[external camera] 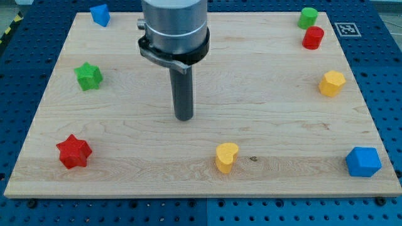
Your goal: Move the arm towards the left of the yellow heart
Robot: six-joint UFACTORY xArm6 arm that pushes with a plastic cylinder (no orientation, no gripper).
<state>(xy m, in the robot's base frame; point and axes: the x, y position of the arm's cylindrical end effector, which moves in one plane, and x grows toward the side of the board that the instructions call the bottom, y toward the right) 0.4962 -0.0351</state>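
The yellow heart (226, 156) sits on the wooden board (125, 163) near the view's bottom, a little right of centre. My tip (183, 117) is the lower end of the dark rod, near the board's middle. It stands above and to the left of the yellow heart, apart from it and touching no block.
A red star (74, 151) lies at the bottom left, a green star (88, 76) at the left, a blue block (100, 14) at the top left. A green block (308, 17) and red cylinder (313, 37) stand top right, a yellow hexagon (331, 83) right, a blue cube (363, 161) bottom right.
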